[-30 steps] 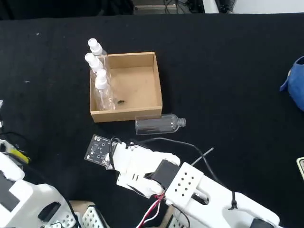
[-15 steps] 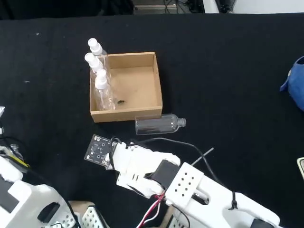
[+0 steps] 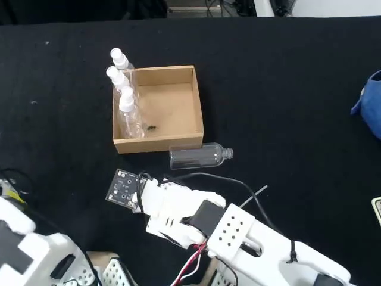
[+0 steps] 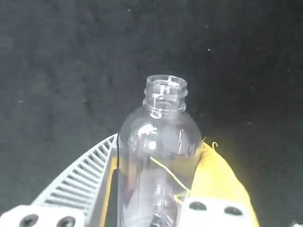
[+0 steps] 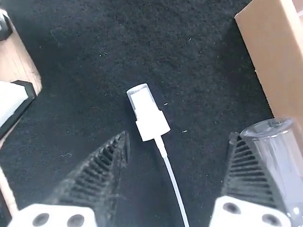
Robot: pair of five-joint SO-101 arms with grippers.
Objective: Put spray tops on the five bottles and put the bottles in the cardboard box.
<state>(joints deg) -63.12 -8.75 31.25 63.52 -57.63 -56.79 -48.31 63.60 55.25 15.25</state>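
Observation:
A cardboard box point(image 3: 178, 101) stands on the black table, with three clear bottles point(image 3: 128, 110) wearing white spray tops upright along its left inner wall. One uncapped bottle point(image 3: 198, 157) lies on its side just in front of the box. My left gripper point(image 4: 161, 146) is shut on another clear bottle point(image 4: 161, 137) whose neck is uncapped. A loose white spray top point(image 5: 147, 118) with its thin tube lies on the table between the spread fingers of my open right gripper point(image 5: 179, 139). The lying bottle point(image 5: 277, 146) and a box corner point(image 5: 279, 47) are beside that gripper.
The right arm point(image 3: 238, 235) stretches across the front middle of the table, and the left arm point(image 3: 24, 244) sits at the front left corner. A blue object point(image 3: 370, 107) pokes in at the right edge. A wooden piece point(image 5: 19, 61) lies near the right gripper.
The left arm has shifted slightly toward the left edge of the high view. The right arm, box and bottles have not moved.

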